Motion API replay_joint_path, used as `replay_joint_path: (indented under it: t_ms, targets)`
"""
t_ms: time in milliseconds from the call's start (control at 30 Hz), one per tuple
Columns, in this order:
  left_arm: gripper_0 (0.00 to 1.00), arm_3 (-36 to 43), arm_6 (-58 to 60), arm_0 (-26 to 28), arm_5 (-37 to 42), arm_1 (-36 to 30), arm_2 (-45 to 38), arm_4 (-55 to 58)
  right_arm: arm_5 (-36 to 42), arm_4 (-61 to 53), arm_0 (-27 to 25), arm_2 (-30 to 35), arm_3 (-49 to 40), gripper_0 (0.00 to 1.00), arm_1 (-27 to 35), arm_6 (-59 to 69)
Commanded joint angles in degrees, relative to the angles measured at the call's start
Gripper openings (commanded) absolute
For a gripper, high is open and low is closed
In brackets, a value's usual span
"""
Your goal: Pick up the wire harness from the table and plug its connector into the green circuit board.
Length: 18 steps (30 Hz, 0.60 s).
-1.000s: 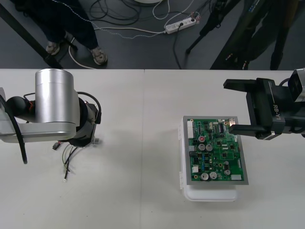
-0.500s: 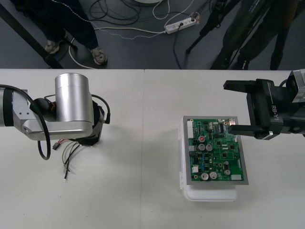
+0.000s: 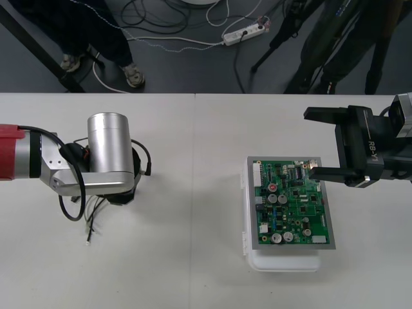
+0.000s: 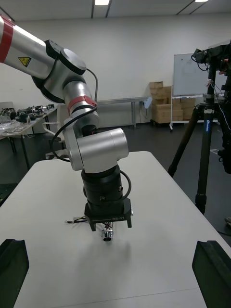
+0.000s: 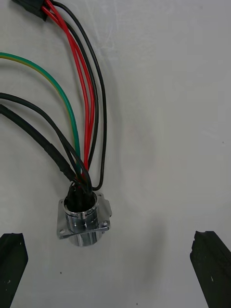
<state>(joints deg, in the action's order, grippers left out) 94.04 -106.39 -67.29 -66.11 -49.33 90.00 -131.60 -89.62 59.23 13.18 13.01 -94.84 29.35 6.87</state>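
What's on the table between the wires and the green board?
Nothing. In the front view, the table is bare between the wire harness and the green circuit board.

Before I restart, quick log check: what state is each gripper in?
Left gripper: open, above the harness socket, not gripping it.
Right gripper: open, by the circuit board, holding nothing.

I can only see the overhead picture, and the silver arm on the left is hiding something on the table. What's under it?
Observer: A round metal socket with a flange, lying on the table.
Operator: Has the arm grabbed it?
Observer: No. The left tool is open, with its fingers still above the socket and neither touching it.
Operator: Is anything attached to it?
Observer: Red and black wires run from it to a black plug.
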Motion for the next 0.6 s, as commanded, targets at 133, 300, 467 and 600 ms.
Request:
replay_joint_path:
  t_ms: [133, 300, 467, 600]
  targets:
    - [1.0, -3.69, 5.31, 2.95, 0.19, 3.27, 0.26, -0.93, -0.38, 0.54, -1.49, 1.76, -3.34, 1.0, 0.19, 1.92]
    - [1.0, -5.88, 6.02, 3.65, -0.34, 4.94, 0.26, -0.93, -0.38, 1.24, -2.28, 2.81, -5.53, 1.0, 0.45, 2.8]
    - [1.0, -7.55, 6.45, 3.83, -0.51, 6.26, 0.35, -1.46, -0.38, 1.24, -2.28, 2.81, -5.53, 1.0, 0.45, 3.15]
    - [1.0, -8.26, 6.45, 3.83, -0.43, 6.61, 1.05, -1.55, -0.38, 1.24, -2.28, 2.81, -5.53, 1.0, 0.36, 3.24]
